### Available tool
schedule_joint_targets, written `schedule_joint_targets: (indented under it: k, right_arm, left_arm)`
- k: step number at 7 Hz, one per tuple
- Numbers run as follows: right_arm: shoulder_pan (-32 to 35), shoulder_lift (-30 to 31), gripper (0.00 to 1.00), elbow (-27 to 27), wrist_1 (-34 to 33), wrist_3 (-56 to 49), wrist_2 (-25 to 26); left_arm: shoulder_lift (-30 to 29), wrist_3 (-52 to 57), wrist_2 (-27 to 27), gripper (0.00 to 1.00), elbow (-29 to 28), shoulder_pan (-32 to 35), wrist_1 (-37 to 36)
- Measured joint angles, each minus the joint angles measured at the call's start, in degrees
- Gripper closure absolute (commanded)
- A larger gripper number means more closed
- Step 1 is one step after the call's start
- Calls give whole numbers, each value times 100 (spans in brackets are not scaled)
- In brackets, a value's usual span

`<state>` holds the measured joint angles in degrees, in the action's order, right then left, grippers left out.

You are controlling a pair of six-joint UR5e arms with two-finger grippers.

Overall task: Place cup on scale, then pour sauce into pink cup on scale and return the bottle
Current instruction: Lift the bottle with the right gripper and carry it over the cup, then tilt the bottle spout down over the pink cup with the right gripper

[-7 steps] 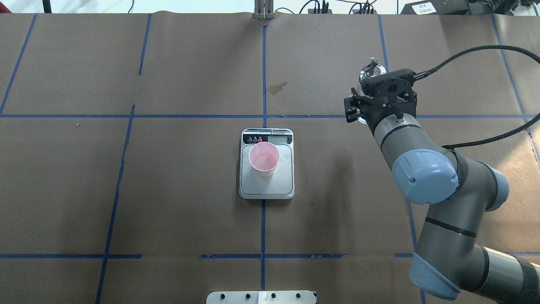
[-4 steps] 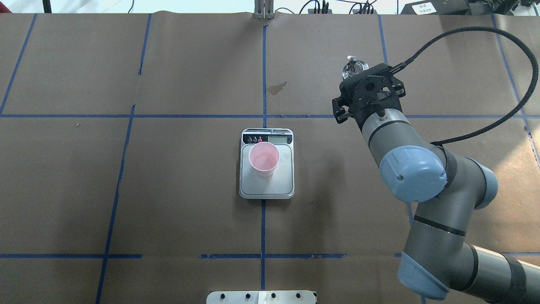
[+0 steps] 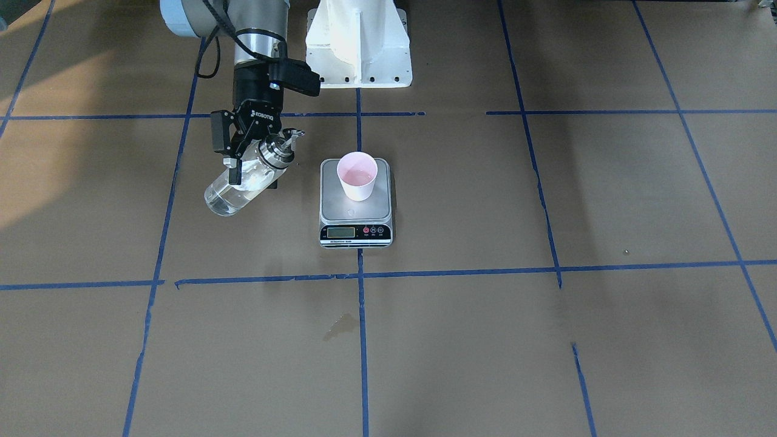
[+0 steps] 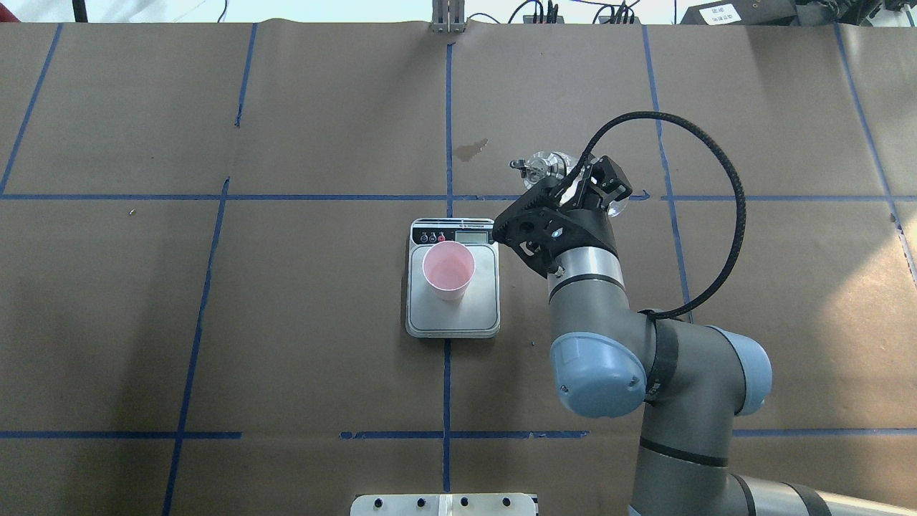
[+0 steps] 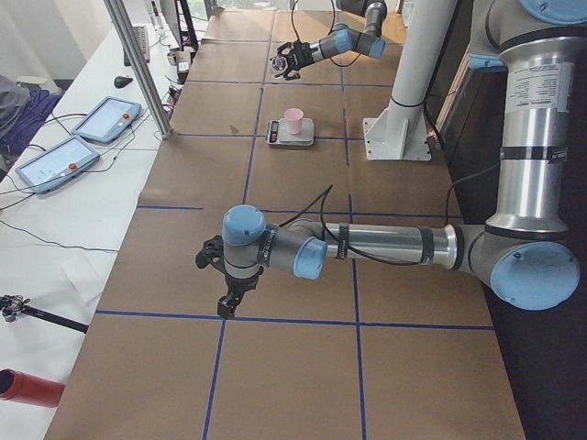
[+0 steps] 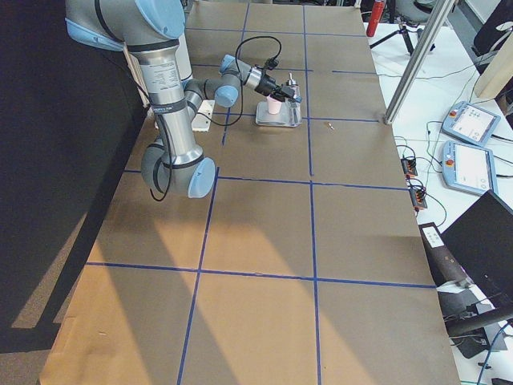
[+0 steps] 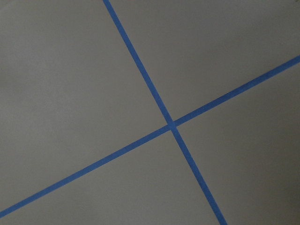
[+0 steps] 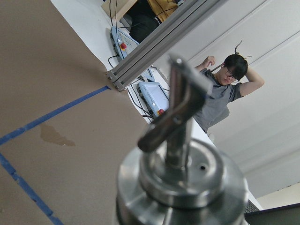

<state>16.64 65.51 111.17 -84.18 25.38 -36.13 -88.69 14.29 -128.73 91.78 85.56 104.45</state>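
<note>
Bottle [image 3: 222, 196] tilted in right gripper [image 3: 247, 169] beside scale [image 3: 356, 233]; cup [image 3: 357, 176] upright on it.

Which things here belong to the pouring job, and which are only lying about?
Job in hand:
cup
scale
bottle
right gripper, holding the bottle

Lying about:
stain on the paper
two tablets beside the table

The table [image 4: 301, 308], covered in brown paper crossed by blue tape lines [image 4: 446, 387], carries the scale [image 4: 476, 312] at the overhead frame's centre. A dark stain [image 4: 471, 149] marks the paper just above it.
</note>
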Motion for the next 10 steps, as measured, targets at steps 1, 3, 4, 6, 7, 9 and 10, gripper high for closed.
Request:
schedule_joint_targets:
  k: [1,3,4,6,7,9,10]
  right_arm:
    - [-101,-55,100,-126,-113,-88,182]
    - [-334,-98,100,-417,-287,-702,790]
    - [-431,-97,100,-536,-324,-1045,1093]
    - [-528,-92,100,-748,-346,-1960,1751]
    - [-551,-91,100,-788,-348,-2461,2015]
    - [-615,-67,100,-841,-367,-3257,2495]
    - [-629,-49,100,-882,-387,-3425,2615]
  left_arm:
    - [1,-4,-14,0,-9,0,3]
    - [-4,0,-18,0,-12,-3,5]
    - [-19,-5,-12,0,-16,-4,1]
    - [-53,-13,-10,0,-33,-10,-9]
    - [-80,-14,-11,0,-75,-11,-8]
    - [-176,-14,-12,0,-201,-13,-18]
    - [-199,-14,-12,0,-231,-13,-18]
